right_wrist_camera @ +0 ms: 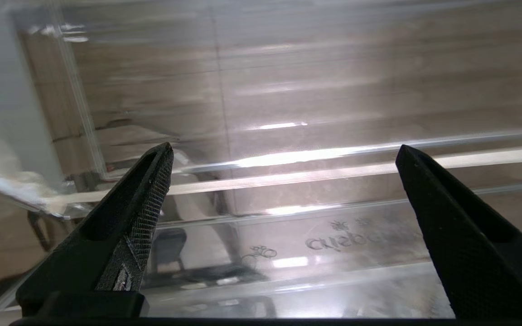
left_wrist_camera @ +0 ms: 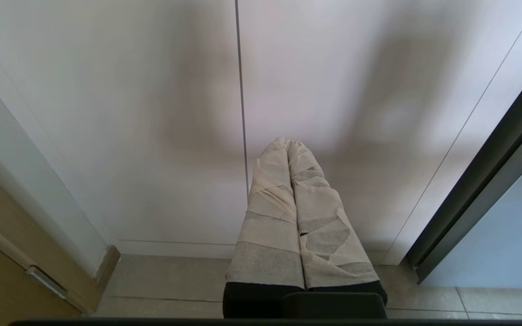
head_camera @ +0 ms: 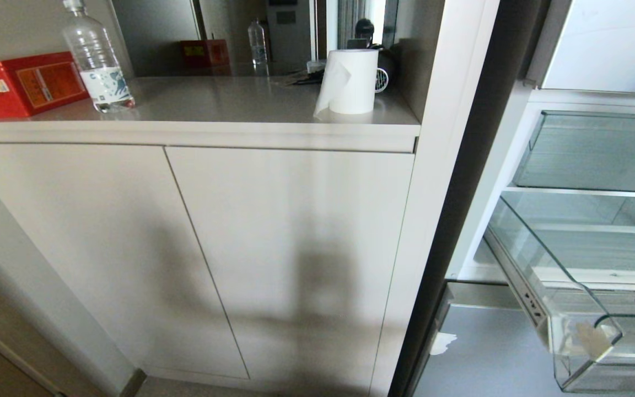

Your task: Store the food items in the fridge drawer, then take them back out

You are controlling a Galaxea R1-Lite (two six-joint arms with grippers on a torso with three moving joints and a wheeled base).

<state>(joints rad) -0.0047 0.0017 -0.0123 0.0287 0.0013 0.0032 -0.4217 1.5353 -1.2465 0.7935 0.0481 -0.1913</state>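
Wide apart and empty, the jaws of the right gripper [right_wrist_camera: 283, 154] point into the fridge drawer [head_camera: 582, 331], a clear plastic bin pulled out at the bottom of the open fridge. Its two black fingers [right_wrist_camera: 143, 203] frame the drawer's moulded front lip, where faint raised lettering shows through the plastic. In the head view only a dark tip of this gripper appears at the right edge, just above the drawer. No fruit shows in the parts of the drawer that can be seen.

Pressed together with nothing between them, the tape-wrapped fingers [left_wrist_camera: 288, 208] of the left gripper [left_wrist_camera: 288, 142] hang in front of pale cabinet doors [head_camera: 240, 248], near the tiled floor [left_wrist_camera: 175, 285].

On the countertop [head_camera: 229, 102] above the cabinet stand a red box [head_camera: 20, 82] at the left edge, a water bottle [head_camera: 97, 60] beside it, and a paper towel roll [head_camera: 350, 82] near the right edge. A second clear drawer [head_camera: 598, 149] sits higher in the fridge.
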